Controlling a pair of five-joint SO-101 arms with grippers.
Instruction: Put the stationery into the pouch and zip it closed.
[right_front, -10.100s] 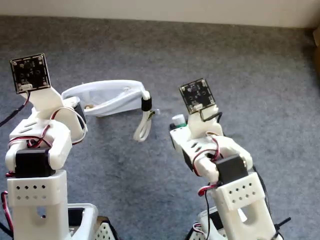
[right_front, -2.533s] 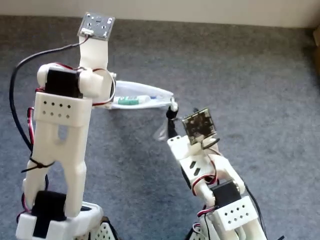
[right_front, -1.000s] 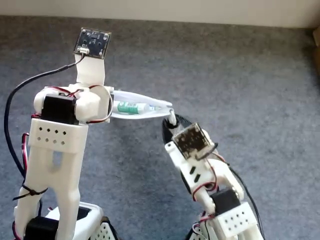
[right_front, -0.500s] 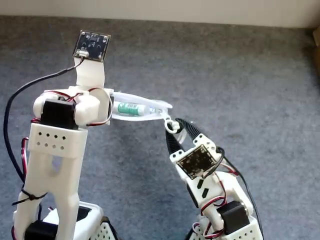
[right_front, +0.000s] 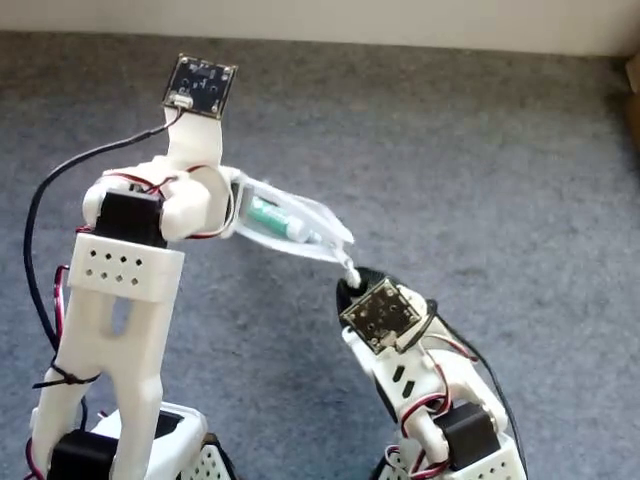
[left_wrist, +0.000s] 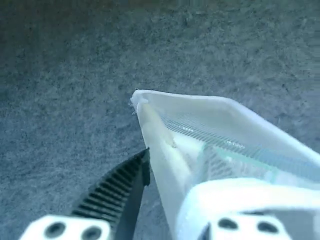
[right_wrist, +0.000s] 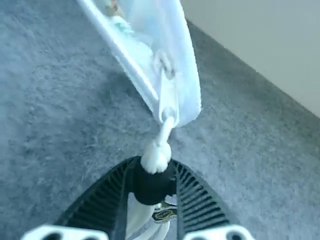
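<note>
Now the pouch (right_front: 310, 238) hangs off the grey carpet (right_front: 480, 150), strung slantwise between the two arms in the high view. The left gripper (left_wrist: 167, 180) is at one end of it. In the left wrist view the black ribbed finger (left_wrist: 120, 192) is beside the translucent white fabric, and that pincer is opening around the pouch. From there the pouch slopes down toward the right arm. Inside it, through the see-through wall, lies a green-and-white tube (right_front: 272, 217), lengthwise along the pouch, in the half nearer the left arm. At the far end, the right gripper (right_wrist: 153, 172) is closed on the pull cord (right_wrist: 161, 145), with both ribbed black fingers pinching the knotted white end and the dark toggle just below it. The cord runs straight up from those fingers to the zip slider (right_wrist: 168, 114), which sits right at the pouch's corner, at the very end of the zip line. Behind the pouch in the right wrist view, a pale wall (right_wrist: 260, 45) meets the carpet.
</note>
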